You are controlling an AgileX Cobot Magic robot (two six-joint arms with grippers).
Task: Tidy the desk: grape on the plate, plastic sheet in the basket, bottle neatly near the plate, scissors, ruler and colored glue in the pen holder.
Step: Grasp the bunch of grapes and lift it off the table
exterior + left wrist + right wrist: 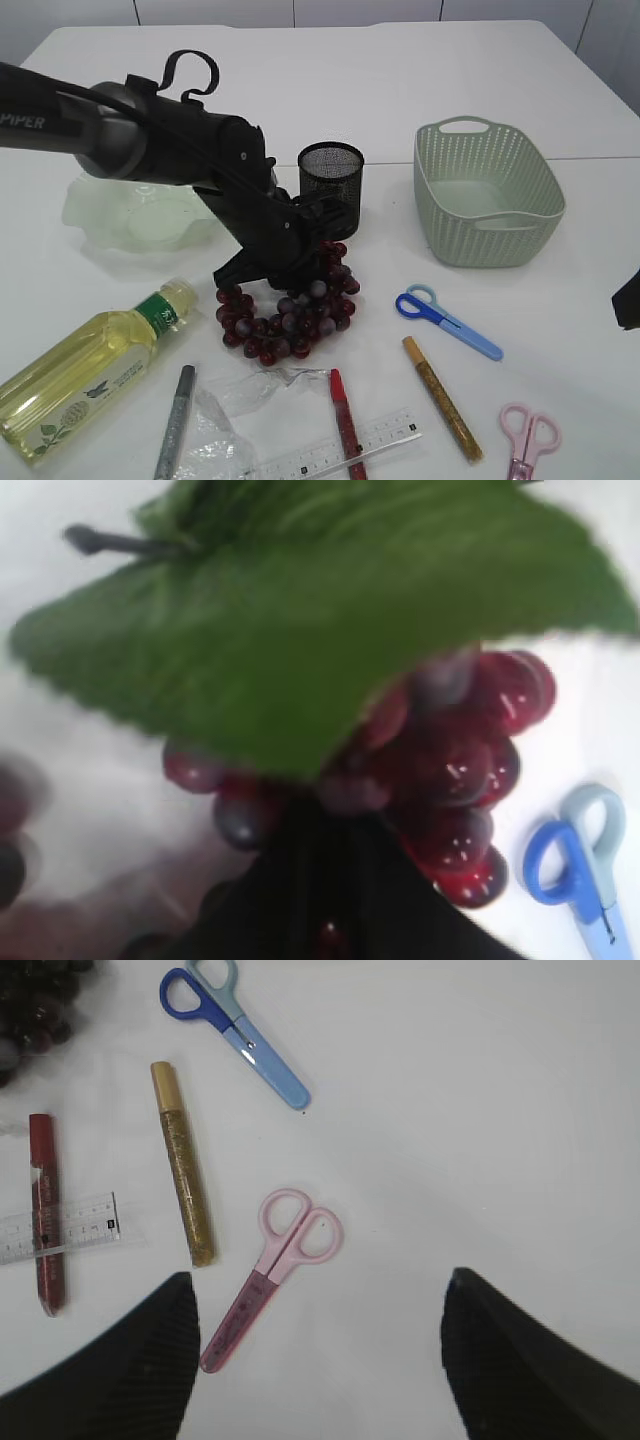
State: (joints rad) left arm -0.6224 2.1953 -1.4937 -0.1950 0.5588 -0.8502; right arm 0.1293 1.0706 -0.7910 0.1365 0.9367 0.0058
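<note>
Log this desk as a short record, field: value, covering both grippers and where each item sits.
left gripper: down on the grape bunch, grip hidden
right gripper: open, empty, above the pink scissors
plate: empty, back left
pen holder: behind the grapes
basket: empty, back right
bottle: lying front left
plastic sheet: front, crumpled
ruler: front edge, red glue across it
gold glue, blue scissors: on the table

The left arm reaches in from the left, wrist angled down, its claw (pixel 305 255) low and closed on something. The right claw (pixel 320 1360) hangs high, jaws spread wide and holding nothing; only its edge shows in the exterior view.
</note>
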